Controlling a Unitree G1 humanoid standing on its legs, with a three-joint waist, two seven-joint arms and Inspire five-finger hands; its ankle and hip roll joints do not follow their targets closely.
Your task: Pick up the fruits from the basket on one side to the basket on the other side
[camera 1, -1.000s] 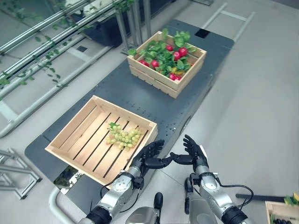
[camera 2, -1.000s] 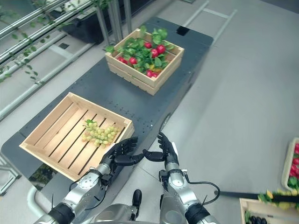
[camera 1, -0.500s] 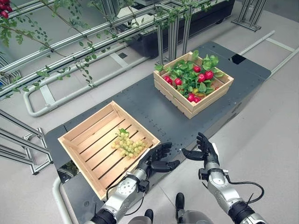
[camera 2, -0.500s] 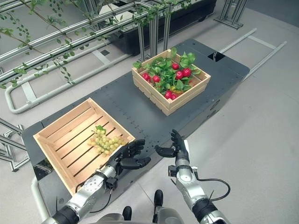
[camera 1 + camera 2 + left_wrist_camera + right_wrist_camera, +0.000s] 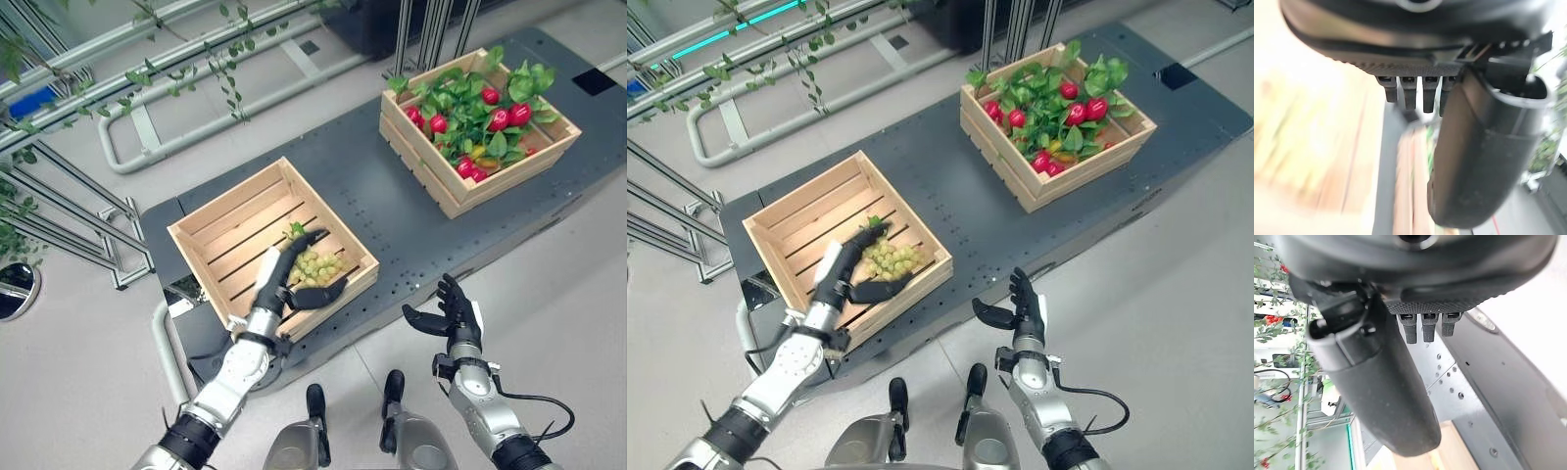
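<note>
The dark platform (image 5: 392, 211) carries two wooden crates: the far one (image 5: 529, 171) full of red fruit and leaves, the near one (image 5: 211, 230) holding a bunch of green grapes (image 5: 315, 266). A second ago the left hand (image 5: 284, 279) waited outside that crate; now it moves high over the grapes, fingers straight and thumb spread. The right hand (image 5: 451, 315) hangs open, off the platform.

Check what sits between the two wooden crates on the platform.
Nothing. In the left eye view, only bare dark platform runs between the crate with the green grapes and the crate of red fruit and leaves.
</note>
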